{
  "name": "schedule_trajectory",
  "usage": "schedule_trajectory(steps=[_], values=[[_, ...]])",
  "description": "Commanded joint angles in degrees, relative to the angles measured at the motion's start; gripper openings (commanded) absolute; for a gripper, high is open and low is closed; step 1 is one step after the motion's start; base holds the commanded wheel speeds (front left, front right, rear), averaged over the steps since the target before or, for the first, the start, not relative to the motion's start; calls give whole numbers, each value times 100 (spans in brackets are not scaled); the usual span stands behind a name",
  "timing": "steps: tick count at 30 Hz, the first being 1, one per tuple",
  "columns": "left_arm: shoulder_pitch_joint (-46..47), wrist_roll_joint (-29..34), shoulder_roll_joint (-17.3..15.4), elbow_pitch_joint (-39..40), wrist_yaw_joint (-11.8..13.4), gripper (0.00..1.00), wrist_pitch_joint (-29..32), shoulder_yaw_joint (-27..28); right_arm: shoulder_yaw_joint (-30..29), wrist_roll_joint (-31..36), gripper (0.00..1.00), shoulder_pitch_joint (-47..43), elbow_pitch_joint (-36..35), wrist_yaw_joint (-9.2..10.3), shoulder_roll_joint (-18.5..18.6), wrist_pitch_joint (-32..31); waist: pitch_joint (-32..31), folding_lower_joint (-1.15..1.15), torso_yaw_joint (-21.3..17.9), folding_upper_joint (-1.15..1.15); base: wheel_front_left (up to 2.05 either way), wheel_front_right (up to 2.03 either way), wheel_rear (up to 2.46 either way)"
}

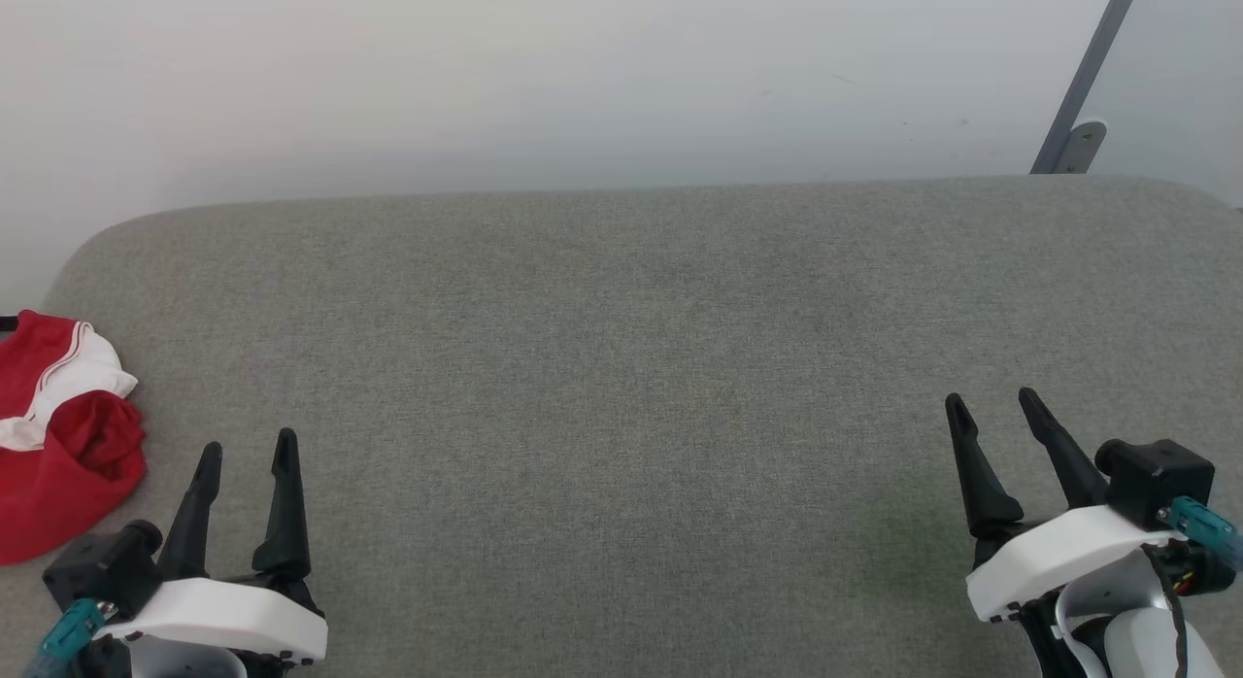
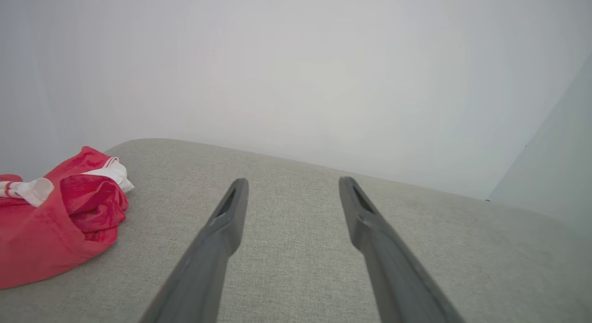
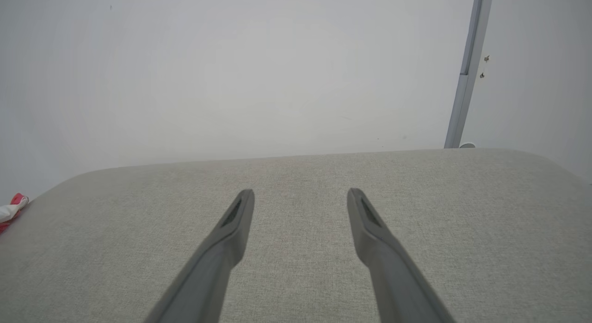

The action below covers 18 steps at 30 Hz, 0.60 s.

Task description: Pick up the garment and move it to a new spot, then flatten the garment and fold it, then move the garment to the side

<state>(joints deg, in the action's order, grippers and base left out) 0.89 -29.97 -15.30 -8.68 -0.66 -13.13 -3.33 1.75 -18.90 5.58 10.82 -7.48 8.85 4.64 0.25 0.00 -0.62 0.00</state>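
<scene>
Two pincers are seen low over a grey, cloth-covered tabletop [image 1: 621, 367] with rounded far corners. The left pincer [image 1: 249, 443] is held at the near left, its dark fingers spread apart with nothing between them; the same wide gap is shown in the left wrist view [image 2: 292, 181], where only grey cloth lies between the fingers. The right pincer [image 1: 992, 398] is held at the near right, well apart from the left one, and its fingers are likewise parted and empty, as is confirmed in the right wrist view [image 3: 300, 192].

The garment [image 1: 68, 445] is found crumpled in a heap at the left edge of the tabletop, just beside the left pincer and not touched by it. Red cloth is bunched over a white part edged with striped trim [image 2: 18, 189]. From the right wrist view only a small red and white corner [image 3: 11, 212] is caught at the far left.

A pale wall [image 1: 486, 76] is seen behind the tabletop, and a slanted grey metal bar [image 1: 1088, 76] is fixed at the far right.
</scene>
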Motion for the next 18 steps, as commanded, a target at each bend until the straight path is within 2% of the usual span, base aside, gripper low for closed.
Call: schedule_trajectory(steps=[1,18], values=[[-37,136,-57,43,13,100,-44,-10,17,93,100,73,-63,-2,13,59,2,0,0,0,0,0,0],[-66,511,-188,85,58,100,-199,-138,64,727,100,53,-147,-1,28,125,24,0,-9,0,0,0,0]])
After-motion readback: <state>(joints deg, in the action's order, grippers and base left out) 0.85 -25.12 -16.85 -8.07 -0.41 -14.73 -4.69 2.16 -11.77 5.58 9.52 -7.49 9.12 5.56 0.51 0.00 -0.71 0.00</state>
